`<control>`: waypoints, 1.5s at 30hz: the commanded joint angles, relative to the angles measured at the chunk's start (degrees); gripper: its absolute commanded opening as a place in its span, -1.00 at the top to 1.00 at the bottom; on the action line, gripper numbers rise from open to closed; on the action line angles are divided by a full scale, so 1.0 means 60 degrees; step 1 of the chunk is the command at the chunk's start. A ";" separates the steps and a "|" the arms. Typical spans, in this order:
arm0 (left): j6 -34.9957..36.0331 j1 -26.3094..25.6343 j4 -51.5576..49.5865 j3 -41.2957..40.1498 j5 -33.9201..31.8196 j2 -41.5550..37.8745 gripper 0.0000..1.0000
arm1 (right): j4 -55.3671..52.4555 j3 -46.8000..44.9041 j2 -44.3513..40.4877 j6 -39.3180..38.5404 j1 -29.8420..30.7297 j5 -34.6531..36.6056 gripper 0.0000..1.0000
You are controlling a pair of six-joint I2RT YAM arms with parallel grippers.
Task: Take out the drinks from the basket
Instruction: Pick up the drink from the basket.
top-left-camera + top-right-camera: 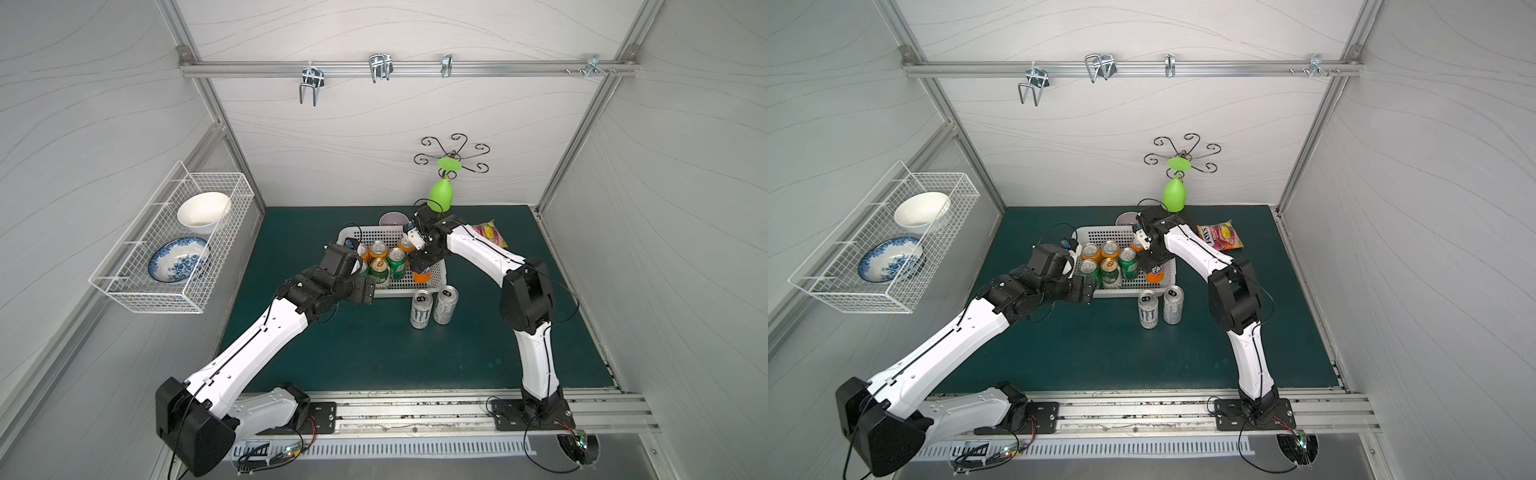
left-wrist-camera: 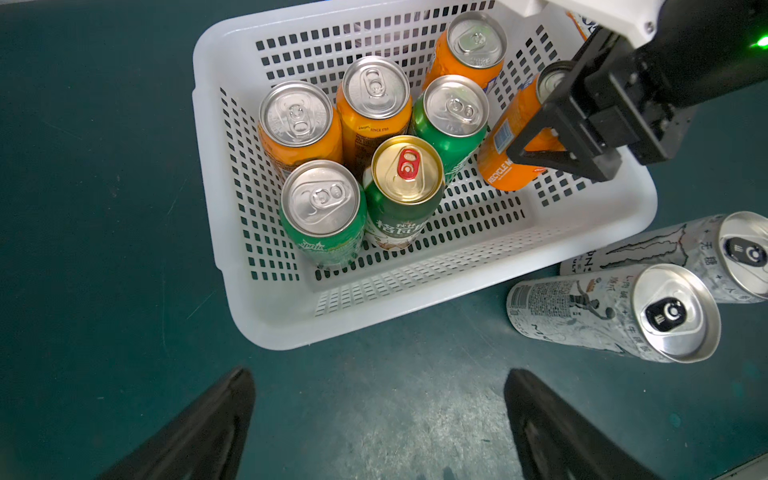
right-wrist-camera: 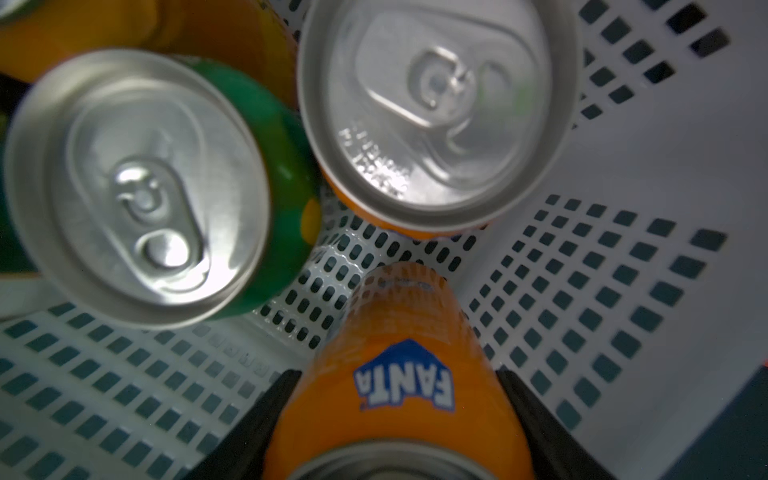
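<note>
Nearest the robot, the left claw (image 2: 378, 376) hangs released, jaws wide, over the dark green table mat (image 1: 374, 353) just short of the basket's front wall, holding nothing. Off to that claw's side, two tall silver-white aluminium cans (image 2: 615, 307) (image 2: 706, 249) stand on the mat, next to each other and just outside the white perforated plastic basket (image 2: 266, 316). Those two look finished.

Farther in, the right claw (image 3: 397, 374) is clenched on an orange Fanta can (image 2: 505, 145), one finger on each side near its top. The can leans and is inside the basket's walls; whether its base has left the floor I cannot tell.

Beyond and beside that claw, six cans stand upright in the basket: three orange aluminium cans (image 2: 297, 120) (image 2: 374, 95) (image 2: 469, 45), two green aluminium cans (image 2: 324, 208) (image 2: 451, 112) and one dark green-and-white can with a gold top (image 2: 405, 174). By my count two are out, one is in hand and six are left.
</note>
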 commanded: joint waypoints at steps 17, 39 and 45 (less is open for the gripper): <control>-0.0090 0.0030 0.0403 0.0048 0.0140 -0.0064 -0.97 | -0.2344 0.0960 -0.3874 0.0055 0.0493 0.0540 -0.07; -0.0039 0.0029 0.0374 0.0114 0.0049 -0.0018 -0.97 | -0.2389 -0.3254 -0.8391 0.1715 0.1817 0.0925 -0.08; -0.0024 0.0029 0.0314 0.0165 0.0066 0.0085 -0.97 | -0.1691 -0.4867 -0.9062 0.2349 0.2793 0.1849 -0.10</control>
